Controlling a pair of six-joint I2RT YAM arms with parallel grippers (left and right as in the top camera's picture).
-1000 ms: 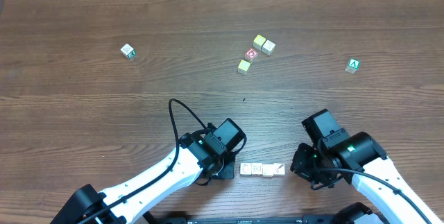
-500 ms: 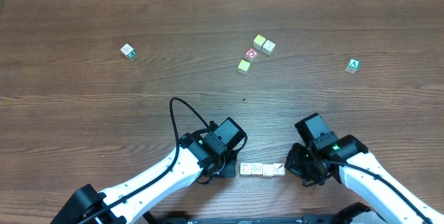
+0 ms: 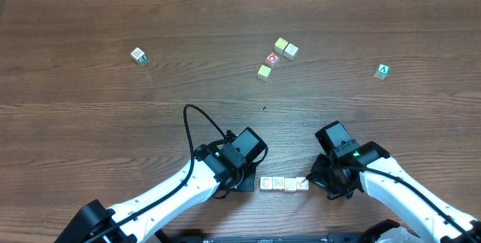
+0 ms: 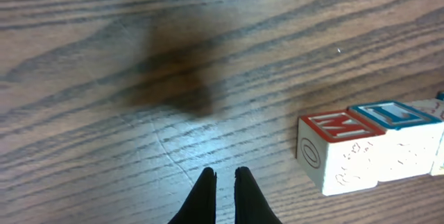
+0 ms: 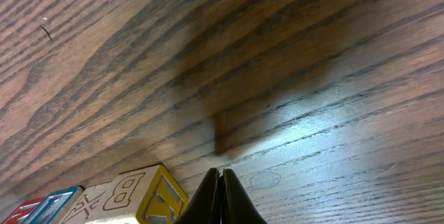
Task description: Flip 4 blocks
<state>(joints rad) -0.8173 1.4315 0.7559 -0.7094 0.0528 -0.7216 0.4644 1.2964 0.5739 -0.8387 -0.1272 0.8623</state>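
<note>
Several pale wooden blocks (image 3: 284, 184) lie in a tight row near the table's front edge. My left gripper (image 3: 245, 186) rests just left of the row, shut and holding nothing. In the left wrist view its fingertips (image 4: 225, 177) hover over bare wood, with the row's left end block (image 4: 338, 152), red-topped, off to the right. My right gripper (image 3: 319, 183) stands shut at the row's right end. The right wrist view shows its tips (image 5: 222, 175) pressed together right beside the end block (image 5: 146, 197), which has a yellow face. Whether they touch is unclear.
A cluster of cubes (image 3: 285, 47) with a red-ring cube (image 3: 273, 59) sits at the back centre. A green "A" cube (image 3: 383, 71) lies at the back right. A lone pale cube (image 3: 137, 55) lies at the back left. A black cable (image 3: 197, 123) loops from the left arm.
My right gripper has come down at the right end of the row. The left arm and the blocks have not moved.
</note>
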